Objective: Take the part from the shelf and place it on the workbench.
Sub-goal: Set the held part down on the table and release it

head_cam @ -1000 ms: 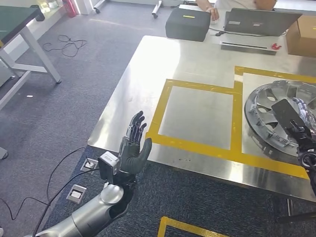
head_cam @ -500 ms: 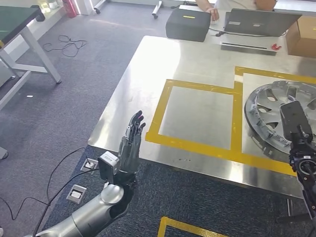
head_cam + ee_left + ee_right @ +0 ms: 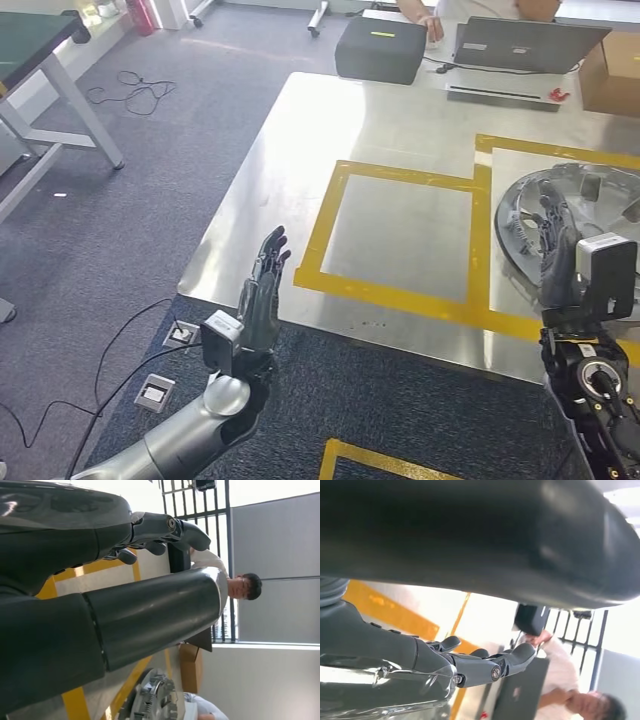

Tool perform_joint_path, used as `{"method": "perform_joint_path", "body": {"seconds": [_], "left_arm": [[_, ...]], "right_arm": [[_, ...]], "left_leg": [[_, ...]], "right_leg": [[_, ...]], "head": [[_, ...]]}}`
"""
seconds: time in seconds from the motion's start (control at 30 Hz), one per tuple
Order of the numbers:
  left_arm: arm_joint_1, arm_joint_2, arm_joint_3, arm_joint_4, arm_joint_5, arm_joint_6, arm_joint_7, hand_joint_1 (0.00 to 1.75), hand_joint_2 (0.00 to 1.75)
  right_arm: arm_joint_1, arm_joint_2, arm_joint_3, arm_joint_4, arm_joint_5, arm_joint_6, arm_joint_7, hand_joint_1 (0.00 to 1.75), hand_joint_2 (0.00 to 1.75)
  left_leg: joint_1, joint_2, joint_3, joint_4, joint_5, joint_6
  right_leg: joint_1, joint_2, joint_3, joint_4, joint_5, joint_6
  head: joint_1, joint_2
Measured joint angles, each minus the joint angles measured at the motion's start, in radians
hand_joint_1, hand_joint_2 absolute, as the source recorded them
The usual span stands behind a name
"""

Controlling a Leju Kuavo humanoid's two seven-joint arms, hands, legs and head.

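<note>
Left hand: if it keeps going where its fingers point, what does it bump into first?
Probably nothing close by; the open left hand points up and forward, above the shiny metal workbench with yellow tape, though depth is unclear.

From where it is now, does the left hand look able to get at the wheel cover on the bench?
Probably not. The left hand is raised off the bench's near left edge, while the wheel cover lies at the far right, beside the right hand. Nothing blocks the way; it just looks too far across the steel top.

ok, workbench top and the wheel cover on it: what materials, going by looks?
Workbench: looks like brushed stainless or similar sheet metal, given the soft glare and blurred reflections, with yellow tape lines. Wheel cover: likely silver-painted plastic with thin moulded spokes; it could be metal.
</note>
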Motion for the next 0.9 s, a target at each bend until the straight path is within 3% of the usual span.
{"method": "perform_joint_path", "body": {"seconds": [0.3, 0.47, 0.53, 0.6, 0.67, 0.7, 0.73, 0.77, 0.83, 0.9], "left_arm": [[0.007, 0.003, 0.0, 0.0, -0.008, -0.014, -0.001, 0.0, 0.0], [0.008, 0.004, 0.0, 0.0, -0.007, -0.016, -0.001, 0.0, 0.0], [0.008, 0.004, 0.0, 0.0, -0.007, -0.019, 0.0, 0.0, 0.0], [0.008, 0.003, 0.0, 0.0, -0.007, -0.023, 0.0, 0.0, 0.0], [0.008, 0.002, 0.0, 0.0, -0.008, -0.025, 0.0, 0.0, 0.0], [0.008, 0.002, 0.0, 0.0, -0.008, -0.025, 0.0, 0.0, 0.0], [0.009, 0.002, 0.0, 0.0, -0.007, -0.026, 0.0, 0.0, 0.0], [0.01, 0.002, 0.0, 0.0, -0.007, -0.026, 0.0, 0.0, 0.0], [0.011, 0.002, 0.0, 0.0, -0.007, -0.027, 0.0, 0.0, 0.0], [0.01, 0.002, 0.0, 0.0, -0.007, -0.028, 0.0, 0.0, 0.0]], "right_arm": [[0.081, 0.012, 0.073, -0.147, 0.17, -0.047, 0.047, 0.0, 0.0], [0.108, 0.011, 0.085, -0.192, 0.187, -0.05, 0.065, 0.0, 0.0], [0.115, 0.011, 0.087, -0.207, 0.193, -0.05, 0.071, 0.0, 0.0], [0.12, 0.011, 0.089, -0.217, 0.197, -0.05, 0.075, 0.0, 0.0], [0.123, 0.012, 0.093, -0.222, 0.199, -0.05, 0.076, 0.0, 0.0], [0.127, 0.012, 0.095, -0.223, 0.199, -0.05, 0.077, 0.0, 0.0], [0.13, 0.012, 0.096, -0.223, 0.199, -0.05, 0.078, 0.0, 0.0], [0.132, 0.011, 0.097, -0.223, 0.199, -0.051, 0.078, 0.0, 0.0], [0.134, 0.011, 0.097, -0.226, 0.199, -0.051, 0.079, 0.0, 0.0], [0.134, 0.012, 0.099, -0.23, 0.2, -0.051, 0.08, 0.0, 0.0]], "left_leg": [[-0.001, 0.0, -0.002, 0.009, -0.007, 0.007], [-0.002, 0.001, -0.002, 0.02, -0.015, 0.019], [0.004, 0.004, 0.007, 0.009, -0.009, 0.026], [0.012, 0.009, 0.018, -0.006, -0.003, 0.032], [0.013, 0.012, 0.021, -0.008, -0.002, 0.034], [0.013, 0.012, 0.021, -0.008, -0.002, 0.033], [0.014, 0.012, 0.021, -0.008, -0.003, 0.033], [0.016, 0.012, 0.021, -0.006, -0.003, 0.032], [0.021, 0.011, 0.021, 0.0, -0.008, 0.025], [0.02, 0.009, 0.016, 0.01, -0.01, 0.012]], "right_leg": [[-0.002, 0.0, 0.002, 0.0, -0.002, 0.003], [-0.004, 0.0, 0.009, -0.003, -0.005, 0.013], [-0.002, -0.001, 0.01, -0.001, -0.011, 0.02], [-0.001, -0.003, -0.013, 0.059, -0.056, 0.025], [-0.001, -0.005, -0.067, 0.195, -0.125, 0.028], [-0.002, -0.005, -0.092, 0.258, -0.148, 0.031], [-0.003, -0.005, -0.105, 0.29, -0.151, 0.033], [-0.004, -0.006, -0.099, 0.282, -0.134, 0.035], [-0.009, -0.007, -0.037, 0.158, -0.066, 0.039], [-0.007, -0.004, 0.028, 0.044, -0.031, 0.037]], "head": [[0.0, 0.0], [0.0, 0.0], [0.0, 0.0], [0.004, 0.0], [0.008, 0.0], [0.009, 0.0], [0.009, 0.0], [0.009, 0.0], [0.01, 0.0], [0.012, 0.0]]}}
